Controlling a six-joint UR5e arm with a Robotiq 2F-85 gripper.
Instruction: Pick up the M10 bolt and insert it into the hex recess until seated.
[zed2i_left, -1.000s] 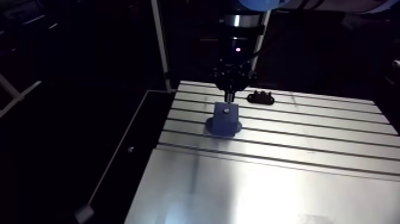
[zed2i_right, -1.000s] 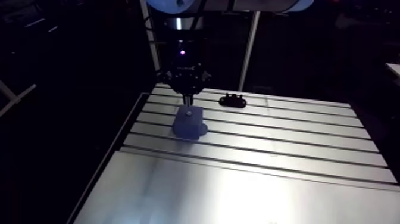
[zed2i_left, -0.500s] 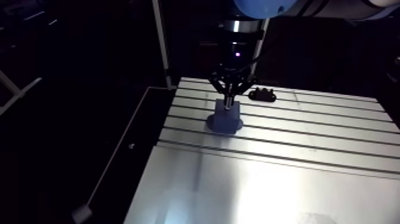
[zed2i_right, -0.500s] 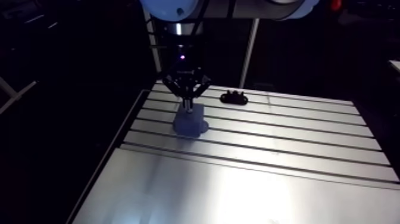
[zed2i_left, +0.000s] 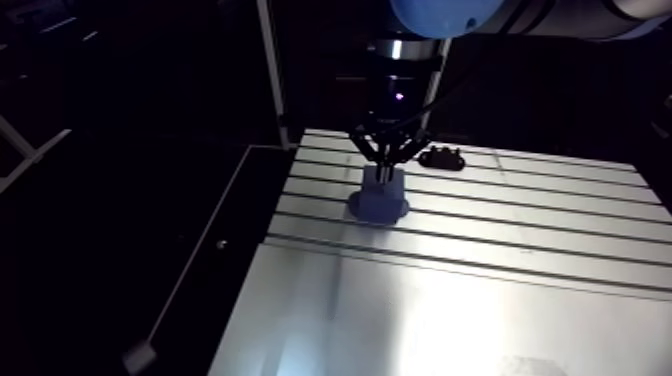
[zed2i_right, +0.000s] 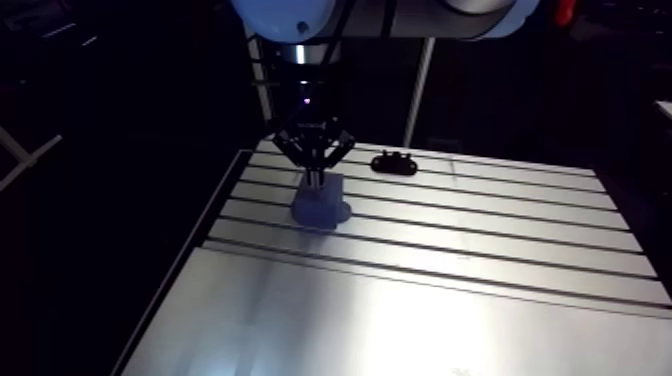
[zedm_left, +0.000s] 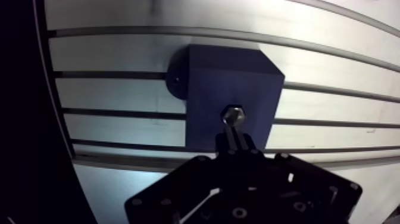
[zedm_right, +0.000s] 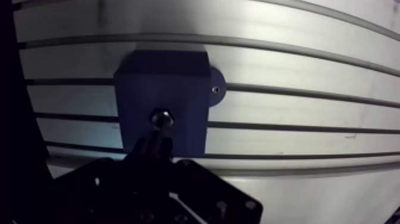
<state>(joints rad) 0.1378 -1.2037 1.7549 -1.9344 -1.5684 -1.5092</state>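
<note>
The gripper (zedm_left: 234, 140) looks pinched shut on the shank of the M10 bolt (zedm_left: 233, 114), with the fingertips drawn in to a narrow point just behind the bolt's head. In the arm view the linkage tapers down to the same point. The head is down on the top face of the dark blue block (zedm_left: 214, 83) and covers the hex recess. I cannot tell whether it has dropped in or only sits on the rim.

The block stands across the slots of the table (zed2i_left: 450, 300), toward its far edge and nearer its left edge, with a round foot at its base. A small black part (zed2i_left: 438, 158) lies near the far edge, well apart from the block.

The main risk, as I judge it, is that the head's flats are out of line with the recess. Pushing down would then wedge the bolt or tilt it in the grip. Letting go before it is seated could leave it leaning or let it topple onto the table. Any sideways drag as the fingers part could pull it back out
</note>
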